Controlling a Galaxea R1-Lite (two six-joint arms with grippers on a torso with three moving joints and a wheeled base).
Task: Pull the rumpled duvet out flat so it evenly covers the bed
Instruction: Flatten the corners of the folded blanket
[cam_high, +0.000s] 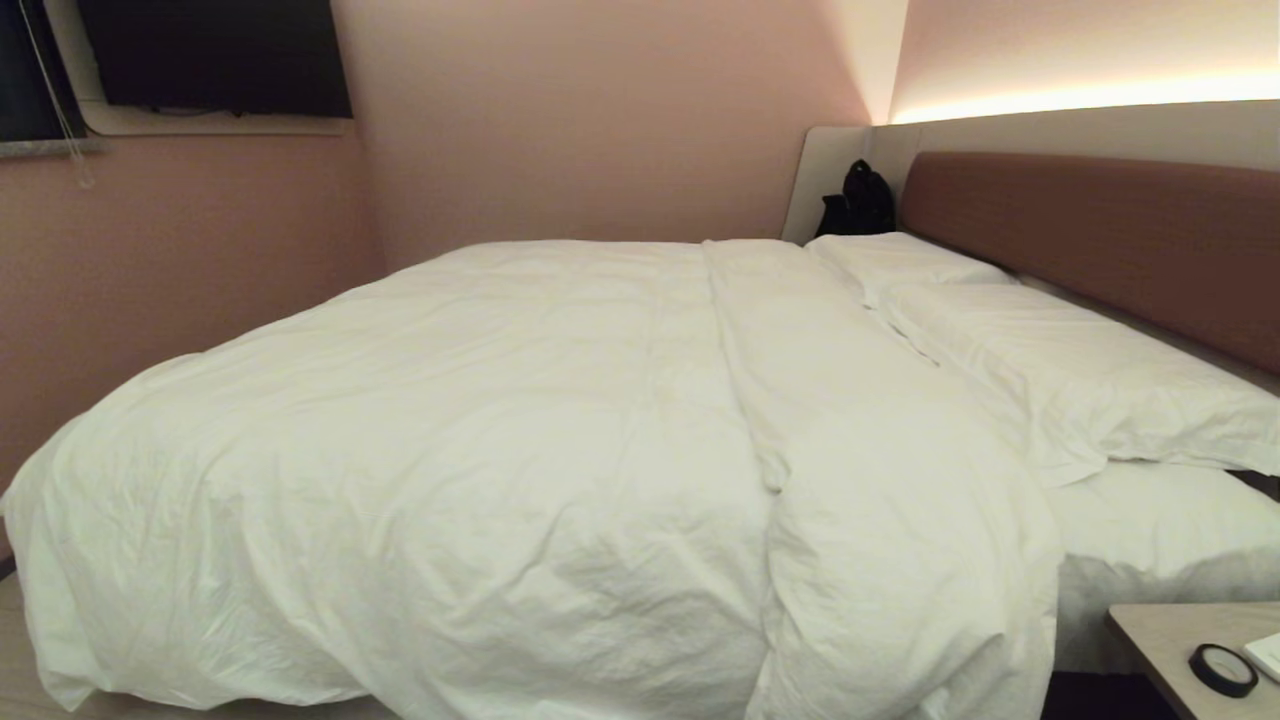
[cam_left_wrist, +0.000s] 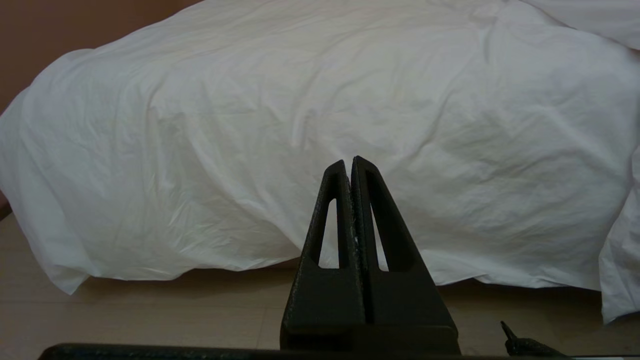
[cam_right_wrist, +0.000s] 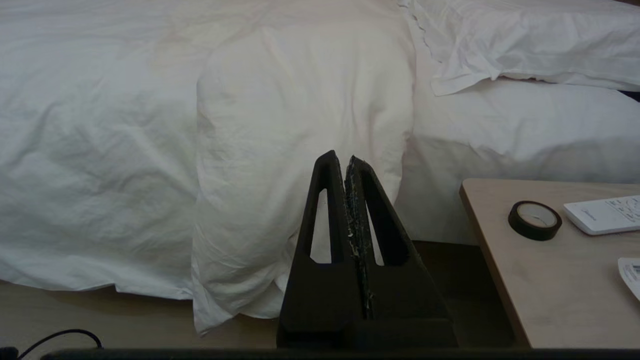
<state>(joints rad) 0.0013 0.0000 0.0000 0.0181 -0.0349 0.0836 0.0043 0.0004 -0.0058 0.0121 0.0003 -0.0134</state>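
- The duvet lies spread over most of the bed, wrinkled and puffy, with its near edge hanging over the bed's side down to the pale floor.
- Toward the headboard the duvet's upper part is folded back on itself in a long thick band that runs across the bed and droops over the near side in a bulging lump.
- Two white pillows lie beside that band, against the brown headboard; bare mattress linen shows under the nearer one.
- The left tool has its fingers pressed together and holds nothing; it points at the hanging side of the duvet, apart from the cloth.
- The right tool is likewise closed and empty, aimed at the drooping folded lump, not touching it.
- Neither arm shows in the head view.
- A bench beside the bed carries a roll of black tape and a white remote control.
- A black bag sits at the far corner by the headboard.
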